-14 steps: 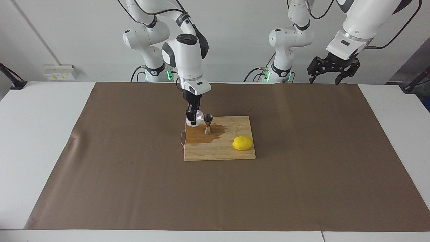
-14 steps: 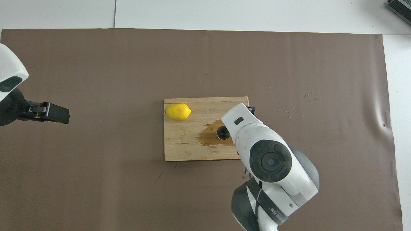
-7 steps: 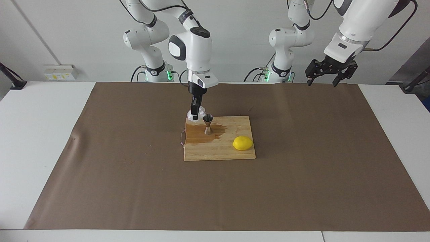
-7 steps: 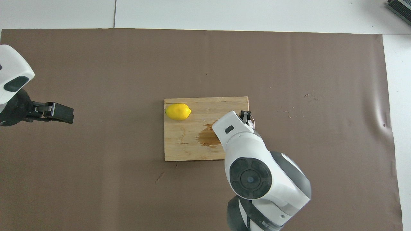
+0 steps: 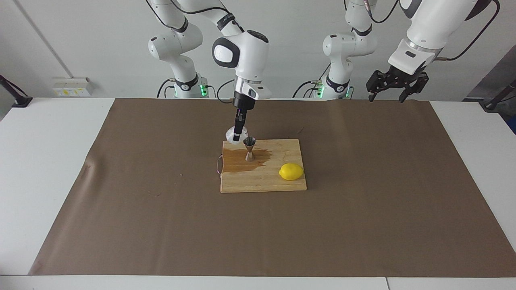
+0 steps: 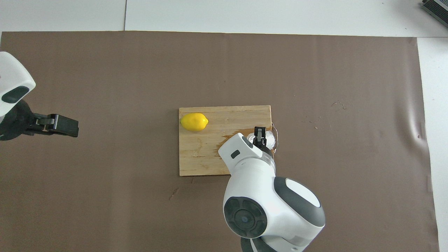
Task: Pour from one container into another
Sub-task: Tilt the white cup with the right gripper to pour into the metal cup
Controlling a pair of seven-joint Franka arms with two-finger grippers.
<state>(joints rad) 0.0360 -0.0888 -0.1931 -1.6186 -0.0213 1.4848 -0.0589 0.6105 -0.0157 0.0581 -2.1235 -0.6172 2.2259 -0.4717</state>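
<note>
Clear textured glass is what your right gripper (image 5: 238, 137) is clamped on: the glass cup (image 5: 235, 135) is held in its closed fingers, raised over the side of the wooden cutting board (image 5: 282, 183) that lies toward the right arm's end. You will find the silver jigger (image 5: 250, 148) standing upright on the board just beside the cup, apart from it, in a dark wet stain (image 5: 238, 163) spread over that end of the board. A yellow lemon (image 5: 291, 171) lies on the board toward the left arm's end. Your left gripper (image 5: 393, 88) waits with its fingers spread wide and empty, high over the brown mat (image 5: 121, 201) at the left arm's end.
</note>
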